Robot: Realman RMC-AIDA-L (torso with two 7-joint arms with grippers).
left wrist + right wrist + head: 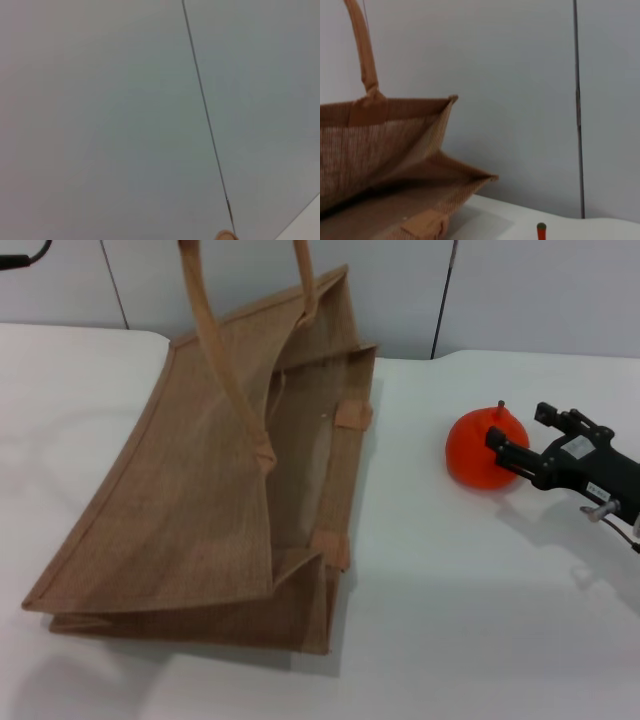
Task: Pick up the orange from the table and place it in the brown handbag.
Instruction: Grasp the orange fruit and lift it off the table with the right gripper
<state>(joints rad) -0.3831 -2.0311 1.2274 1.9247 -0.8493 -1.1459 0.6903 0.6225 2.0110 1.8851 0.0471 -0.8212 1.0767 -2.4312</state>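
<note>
The orange sits on the white table to the right of the brown handbag. My right gripper reaches in from the right, open, with one finger across the fruit's near right side and the other clear of it to the right. Only the orange's stem tip shows in the right wrist view, with the handbag beyond it. The bag's mouth gapes toward the orange, and its handles rise out of the top of the head view. My left gripper is out of view; a tan scrap of handle shows in the left wrist view.
A pale panelled wall runs behind the table's far edge. Bare tabletop lies between the bag's mouth and the orange, and in front of both.
</note>
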